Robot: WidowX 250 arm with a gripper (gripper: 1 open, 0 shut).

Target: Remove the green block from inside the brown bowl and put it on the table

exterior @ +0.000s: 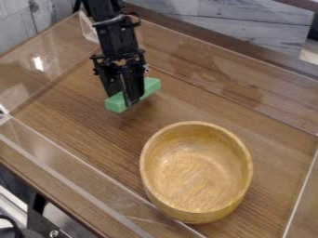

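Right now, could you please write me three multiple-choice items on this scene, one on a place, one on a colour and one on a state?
1. Where is the green block?
A. inside the brown bowl
B. on the table, up and left of the bowl
C. on the clear wall

2. What colour is the bowl?
A. light brown
B. blue
C. white

3. How do the gripper jaws stand?
A. wide open above the bowl
B. shut on the block
C. shut on the bowl's rim

Answers:
1. B: the block sits low at the table, clear of the bowl.
2. A: its wood grain shows, and it is empty.
3. B: the dark jaws clamp the block from above.
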